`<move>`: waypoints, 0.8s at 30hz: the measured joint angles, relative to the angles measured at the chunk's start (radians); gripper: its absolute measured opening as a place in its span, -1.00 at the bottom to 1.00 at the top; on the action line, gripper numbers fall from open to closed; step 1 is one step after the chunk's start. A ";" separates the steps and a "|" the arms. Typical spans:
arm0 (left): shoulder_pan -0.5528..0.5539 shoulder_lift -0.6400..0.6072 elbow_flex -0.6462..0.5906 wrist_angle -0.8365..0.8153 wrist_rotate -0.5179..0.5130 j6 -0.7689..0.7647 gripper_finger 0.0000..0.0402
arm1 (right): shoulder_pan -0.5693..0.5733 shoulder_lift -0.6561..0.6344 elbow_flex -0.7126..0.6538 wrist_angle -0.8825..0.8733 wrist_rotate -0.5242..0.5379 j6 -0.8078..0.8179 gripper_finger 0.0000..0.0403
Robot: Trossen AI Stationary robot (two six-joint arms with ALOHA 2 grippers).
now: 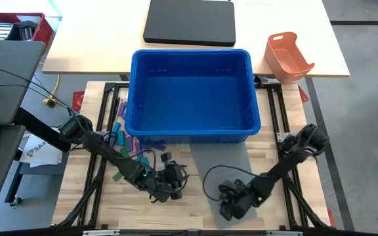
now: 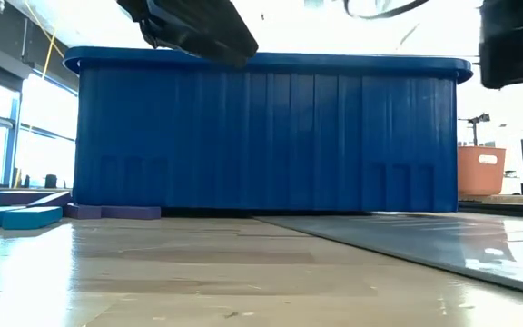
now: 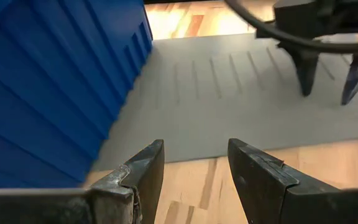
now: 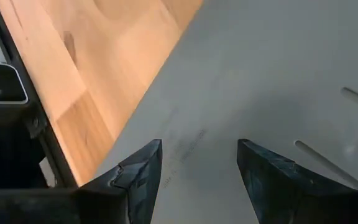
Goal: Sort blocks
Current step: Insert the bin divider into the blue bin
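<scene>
Blocks (image 1: 125, 139) lie in a loose cluster on the wooden table (image 1: 195, 216) just left of the big blue bin (image 1: 192, 95), near its near-left corner; in the low view 2 teal ones and a purple one rest flat at the bin's foot. None is held.

Left gripper (image 3: 194, 168) hovers well above the wood at the left edge of the grey slotted sheet (image 1: 225, 164), its 2 fingers spread with nothing between them, pointing along the bin's near wall toward the other arm. Right gripper (image 4: 197, 165) hangs over the sheet near its near-right part, jaws likewise apart and empty.

Only the left seems parked over clear ground, probably so that it can swing left to the cluster. The sheet likely serves as the sorting surface.
</scene>
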 joint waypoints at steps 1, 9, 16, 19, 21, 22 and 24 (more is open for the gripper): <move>0.000 0.000 0.000 0.000 0.001 -0.013 -0.16 | -0.014 0.001 0.000 0.016 -0.003 -0.033 0.02; 0.000 0.006 0.000 0.035 0.107 -0.075 -0.16 | -0.041 -0.006 0.017 0.186 0.006 -0.381 0.02; 0.058 0.077 0.000 0.198 0.348 -0.046 -0.16 | 0.076 -0.034 0.145 0.133 0.109 -0.538 0.02; 0.105 0.145 0.000 0.262 0.427 -0.024 -0.16 | 0.135 -0.022 0.165 0.133 0.119 -0.623 0.02; 0.137 0.194 0.000 0.297 0.485 -0.024 -0.16 | 0.169 0.000 0.165 0.131 0.120 -0.627 0.02; 0.153 0.221 0.000 0.315 0.514 -0.023 -0.16 | 0.185 0.012 0.164 0.131 0.112 -0.625 0.02; 0.177 0.270 0.000 0.365 0.572 -0.021 -0.16 | 0.210 0.033 0.164 0.148 0.070 -0.632 0.02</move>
